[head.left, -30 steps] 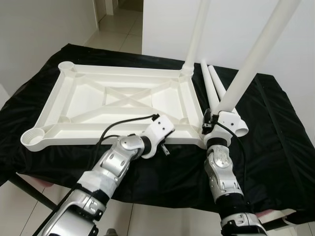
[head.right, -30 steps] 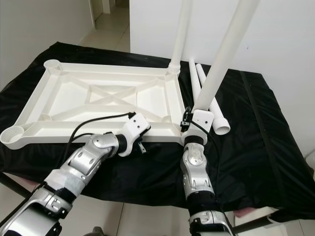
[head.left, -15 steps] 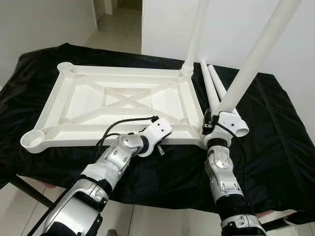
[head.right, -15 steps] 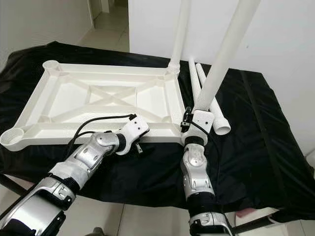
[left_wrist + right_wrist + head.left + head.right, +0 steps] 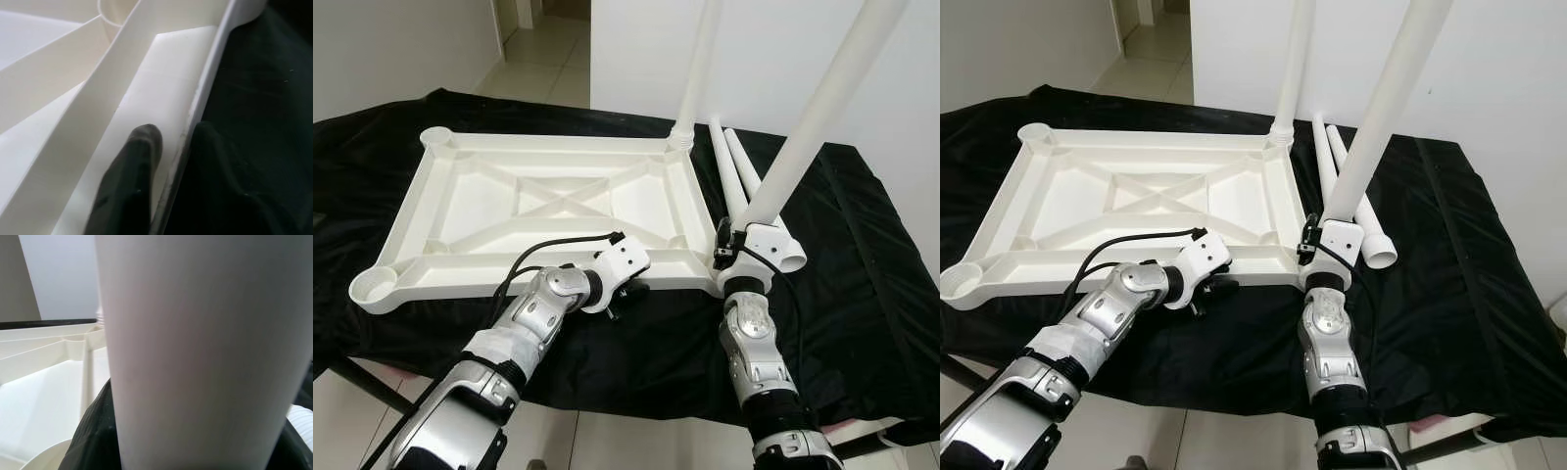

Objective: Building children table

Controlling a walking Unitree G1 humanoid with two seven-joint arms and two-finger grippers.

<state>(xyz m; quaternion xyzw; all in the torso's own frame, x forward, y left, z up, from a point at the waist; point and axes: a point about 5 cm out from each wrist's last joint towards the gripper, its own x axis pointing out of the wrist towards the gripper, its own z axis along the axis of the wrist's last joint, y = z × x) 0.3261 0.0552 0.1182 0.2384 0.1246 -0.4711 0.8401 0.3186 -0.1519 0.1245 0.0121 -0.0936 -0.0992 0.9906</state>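
A white tabletop (image 5: 548,143) lies upside down on a black cloth (image 5: 862,294). One white leg (image 5: 697,69) stands upright in its far right corner. My right gripper (image 5: 742,251) is shut on a second leg (image 5: 815,122), held upright and leaning slightly at the near right corner; in the right wrist view this leg (image 5: 195,347) looms large between dark fingers (image 5: 93,431). My left gripper (image 5: 625,290) straddles the tabletop's near rim (image 5: 195,93): one finger (image 5: 132,181) lies inside the rim, the other outside it, closed on it.
Two loose white legs (image 5: 732,181) lie side by side on the cloth, right of the tabletop. A white wall stands behind, with a tiled hallway (image 5: 543,49) at the back left. The cloth's front edge hangs above the floor (image 5: 607,441).
My left gripper has moved down and slightly left to the tabletop's near rim and set its fingers on either side of it. The right arm and its leg have stayed put.
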